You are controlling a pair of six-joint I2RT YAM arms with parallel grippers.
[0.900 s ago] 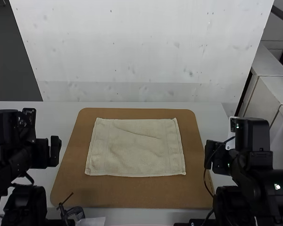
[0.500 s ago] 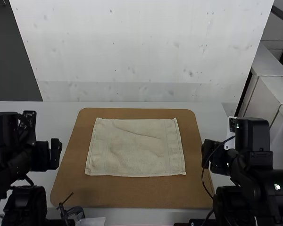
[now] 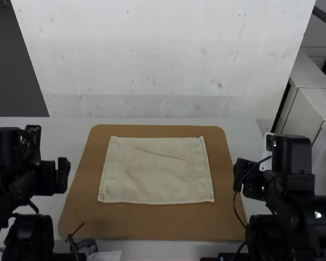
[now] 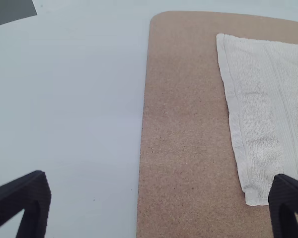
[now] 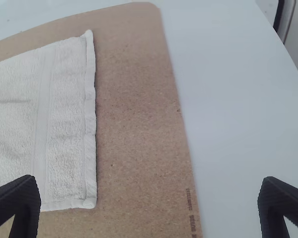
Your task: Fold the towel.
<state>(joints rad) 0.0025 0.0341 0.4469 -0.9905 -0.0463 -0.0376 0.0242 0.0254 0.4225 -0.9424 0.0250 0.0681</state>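
The cream towel (image 3: 155,171) lies spread flat on the brown board, with a slight crease toward its far side. My left gripper (image 3: 63,175) is beyond the board's left edge in the high view, away from the cloth. At the opposite side, my right gripper (image 3: 243,176) is above the board's right edge, apart from the towel. In the left wrist view, the left gripper (image 4: 159,203) has its fingers wide apart near the towel (image 4: 260,114). The right gripper (image 5: 149,206) is likewise open in the right wrist view, with the towel's hemmed edge (image 5: 90,124) beside it.
The brown board (image 3: 152,225) rests on a white table (image 3: 242,130). A small dark clamp-like item (image 3: 86,244) lies at the near left edge, between the arm bases.
The right gripper has shifted slightly to the left since the earliest frame. The left gripper is nearly where it was, and the towel has not moved.
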